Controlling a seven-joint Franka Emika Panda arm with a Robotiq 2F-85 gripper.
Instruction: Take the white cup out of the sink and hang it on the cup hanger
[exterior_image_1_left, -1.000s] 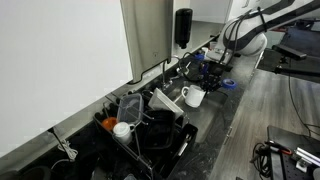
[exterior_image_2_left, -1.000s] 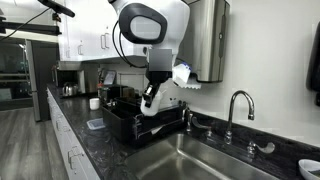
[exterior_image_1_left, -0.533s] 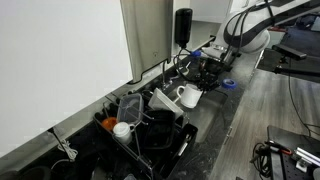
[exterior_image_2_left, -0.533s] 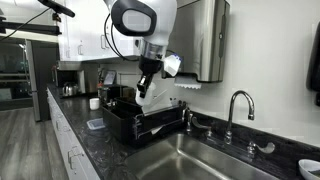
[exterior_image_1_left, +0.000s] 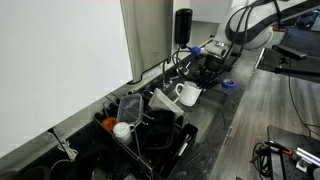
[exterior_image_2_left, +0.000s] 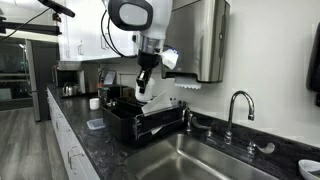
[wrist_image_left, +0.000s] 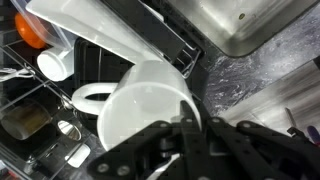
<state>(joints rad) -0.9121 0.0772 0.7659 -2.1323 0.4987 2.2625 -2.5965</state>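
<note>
The white cup (wrist_image_left: 140, 110) is held in my gripper (wrist_image_left: 185, 135), which is shut on its rim. In both exterior views the cup (exterior_image_1_left: 187, 95) (exterior_image_2_left: 142, 88) hangs in the air over the sink end of the black dish rack (exterior_image_1_left: 150, 125) (exterior_image_2_left: 130, 118). In the wrist view the cup is above the rack's bars (wrist_image_left: 60, 100), its handle at the left. The sink (exterior_image_2_left: 200, 160) lies to the right of the rack, and its steel basin (wrist_image_left: 240, 25) shows at the top right of the wrist view. A faucet (exterior_image_2_left: 238, 110) stands at its rim.
The rack holds a large white plate (wrist_image_left: 110, 30), an orange item (wrist_image_left: 30, 30), a small white cup (wrist_image_left: 55, 65) and utensils. A steel towel dispenser (exterior_image_2_left: 205, 40) hangs on the wall above. A black dispenser (exterior_image_1_left: 183, 25) is on the wall. Dark counter (wrist_image_left: 250, 90) surrounds the sink.
My gripper with the cup has moved up and toward the rack, away from the sink. The cup stays gripped.
</note>
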